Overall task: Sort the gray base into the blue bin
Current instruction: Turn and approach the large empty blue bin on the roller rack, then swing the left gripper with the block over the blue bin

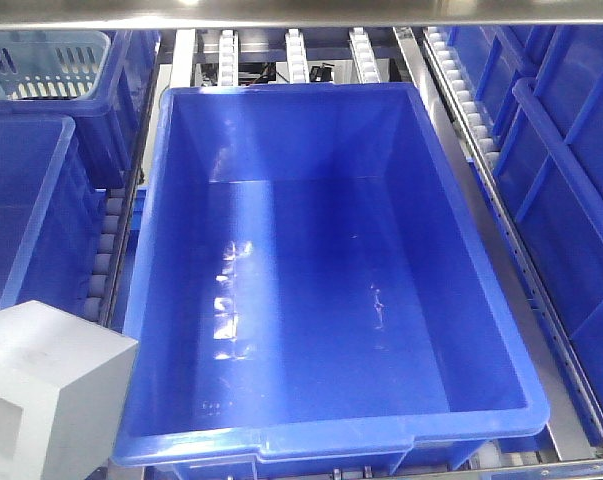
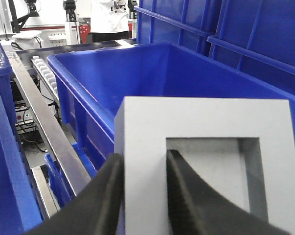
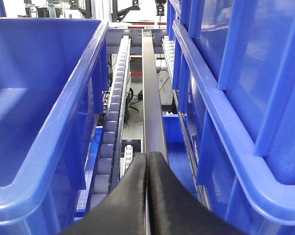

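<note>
Right now my left gripper is clamped on the gray base: one finger in the square recess, other on the outer wall. Block sits just off the near-left corner of the blue bin, not yet over the opening, by my read. To do it well: carry right past the rim, centre over the bare floor, then let go low. Right gripper is closed on nothing, parked over the roller rails btwn tubs. More blue tubs crowd both sides; pale slotted basket sits far left.
</note>
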Tool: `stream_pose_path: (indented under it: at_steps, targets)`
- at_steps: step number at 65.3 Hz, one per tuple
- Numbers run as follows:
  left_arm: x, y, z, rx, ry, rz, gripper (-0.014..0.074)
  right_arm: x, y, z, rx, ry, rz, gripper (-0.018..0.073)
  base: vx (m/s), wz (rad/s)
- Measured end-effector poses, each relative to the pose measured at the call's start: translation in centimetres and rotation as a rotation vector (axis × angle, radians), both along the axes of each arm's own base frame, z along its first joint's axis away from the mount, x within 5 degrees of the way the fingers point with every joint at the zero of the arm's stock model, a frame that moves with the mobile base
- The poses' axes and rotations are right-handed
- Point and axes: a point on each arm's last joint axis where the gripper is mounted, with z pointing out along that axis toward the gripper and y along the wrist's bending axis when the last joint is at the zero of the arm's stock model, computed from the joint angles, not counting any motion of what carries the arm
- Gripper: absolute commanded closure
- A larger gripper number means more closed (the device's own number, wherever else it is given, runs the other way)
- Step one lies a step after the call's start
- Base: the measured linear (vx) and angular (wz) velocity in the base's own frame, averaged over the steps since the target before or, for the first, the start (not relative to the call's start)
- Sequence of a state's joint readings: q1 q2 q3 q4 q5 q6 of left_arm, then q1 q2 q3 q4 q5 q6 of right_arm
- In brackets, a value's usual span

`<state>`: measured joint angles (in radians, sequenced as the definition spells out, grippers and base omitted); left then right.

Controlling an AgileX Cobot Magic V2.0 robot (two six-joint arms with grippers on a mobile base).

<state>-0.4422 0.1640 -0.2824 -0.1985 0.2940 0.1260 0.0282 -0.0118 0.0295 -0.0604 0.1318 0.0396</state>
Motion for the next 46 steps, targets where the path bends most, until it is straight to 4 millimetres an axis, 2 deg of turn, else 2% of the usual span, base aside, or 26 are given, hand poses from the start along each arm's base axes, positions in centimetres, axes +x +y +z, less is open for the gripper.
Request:
stream_pose_path:
  at_steps: [37,46]
  targets:
    - [0.00,0.00,0.02,-0.003,-0.001,0.000,0.0598,0.00,0.00,0.00,0.000,0.000,0.000,0.0568,0.00,0.00]
    - [0.12,0.04,0.54,-0.028,-0.044,0.010,0.0582,0.00,0.00,0.00,0.000,0.000,0.000,0.0568,0.00,0.00]
